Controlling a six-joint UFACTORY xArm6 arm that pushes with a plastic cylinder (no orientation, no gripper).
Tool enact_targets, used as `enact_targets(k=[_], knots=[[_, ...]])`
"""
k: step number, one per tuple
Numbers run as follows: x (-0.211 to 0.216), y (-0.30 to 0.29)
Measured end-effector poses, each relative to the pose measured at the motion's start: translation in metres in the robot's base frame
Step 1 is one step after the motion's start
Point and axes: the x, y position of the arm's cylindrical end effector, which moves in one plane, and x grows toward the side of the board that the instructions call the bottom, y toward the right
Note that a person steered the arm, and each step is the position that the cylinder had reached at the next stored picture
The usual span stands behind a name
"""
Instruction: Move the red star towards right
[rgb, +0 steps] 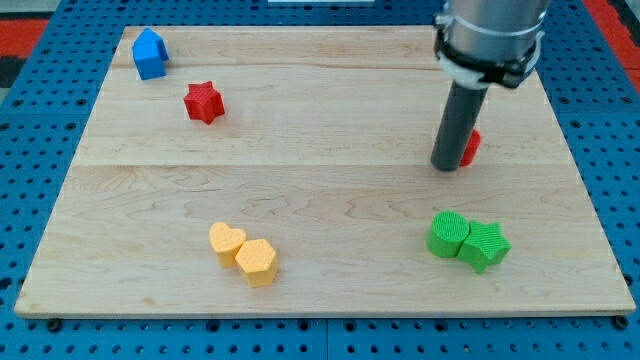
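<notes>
The red star (203, 102) lies on the wooden board (320, 190) at the upper left. My tip (446, 166) is far to the star's right, at the board's right side, not touching the star. A second red block (470, 148) sits right behind the rod, mostly hidden by it; its shape cannot be made out.
A blue block (150, 54) stands at the top left corner, above and left of the star. A yellow heart (226, 241) and a yellow hexagon (257, 261) touch at the lower left. A green cylinder (448, 234) and a green star (485, 245) touch at the lower right.
</notes>
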Motion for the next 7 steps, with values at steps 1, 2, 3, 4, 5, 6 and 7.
enact_targets(k=[1,2,3,4,5,6,7], knots=[[-0.015,0.028],[0.012,-0.084],[0.008,-0.215],[-0.014,-0.329],[-0.057,-0.421],[-0.091,-0.424],[-0.076,-0.356]])
